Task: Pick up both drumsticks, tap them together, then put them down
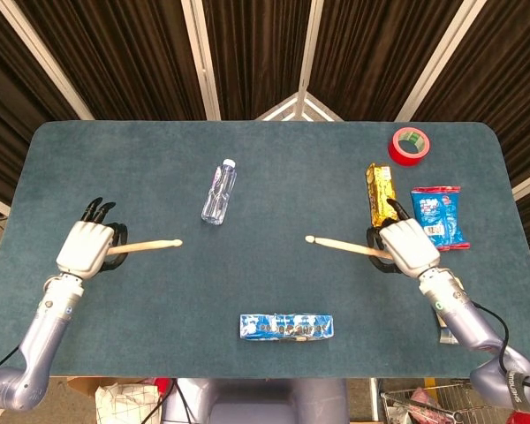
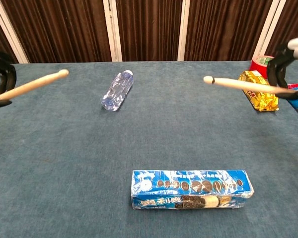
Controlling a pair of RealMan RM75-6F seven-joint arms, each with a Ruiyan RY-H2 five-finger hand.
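Note:
My left hand point(image 1: 88, 246) grips a wooden drumstick point(image 1: 148, 246) at the table's left side, its tip pointing right toward the middle. In the chest view only the hand's dark fingers point(image 2: 1, 82) show at the left edge, with that drumstick point(image 2: 32, 85) slanting up to the right. My right hand point(image 1: 405, 246) holds the other drumstick point(image 1: 340, 246) at the right side, tip pointing left. In the chest view this drumstick point(image 2: 243, 85) lies nearly level, held at the right edge by the hand point(image 2: 283, 74). The two tips are far apart.
A clear plastic bottle point(image 1: 219, 191) lies between the hands, further back. A blue cookie box point(image 1: 286, 326) sits near the front edge. A gold snack pack point(image 1: 381, 193), blue snack bag point(image 1: 440, 216) and red tape roll point(image 1: 408, 145) lie at the right, close to my right hand.

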